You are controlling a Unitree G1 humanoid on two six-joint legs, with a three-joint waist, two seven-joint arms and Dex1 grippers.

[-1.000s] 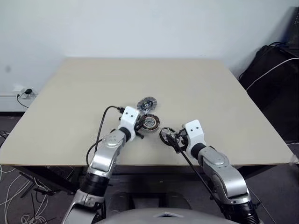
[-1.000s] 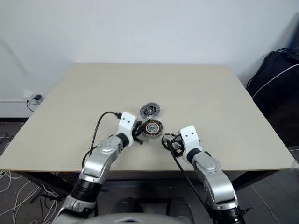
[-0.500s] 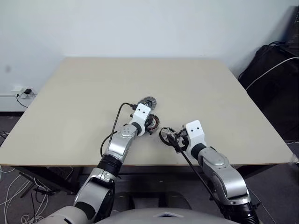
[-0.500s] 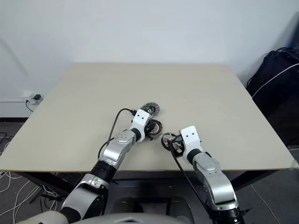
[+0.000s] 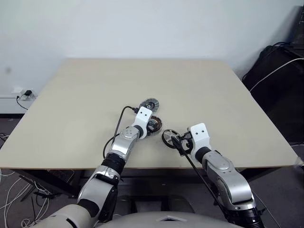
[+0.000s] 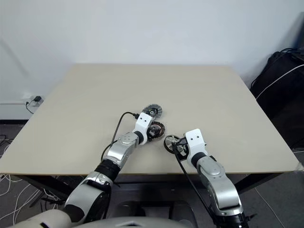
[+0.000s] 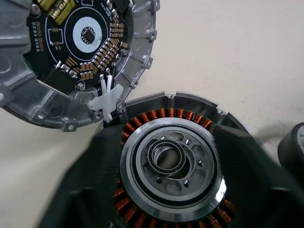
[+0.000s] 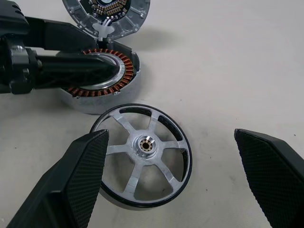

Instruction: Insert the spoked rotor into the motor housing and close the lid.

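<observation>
Left gripper (image 8: 102,66) spread astride motor housing (image 7: 171,164); right gripper (image 8: 175,185) gapes around spoked rotor (image 8: 142,154).

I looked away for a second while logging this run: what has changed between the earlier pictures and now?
The left gripper has reached forward across the table to the motor housing, and its fingers now sit spread on either side of it. The housing, the lid beside it and the spoked rotor lie where they did. The right gripper stays open around the rotor.

Both arms reach forward and down, the left tool (image 8: 85,71) and right tool (image 8: 175,185) with fingers spread.
</observation>
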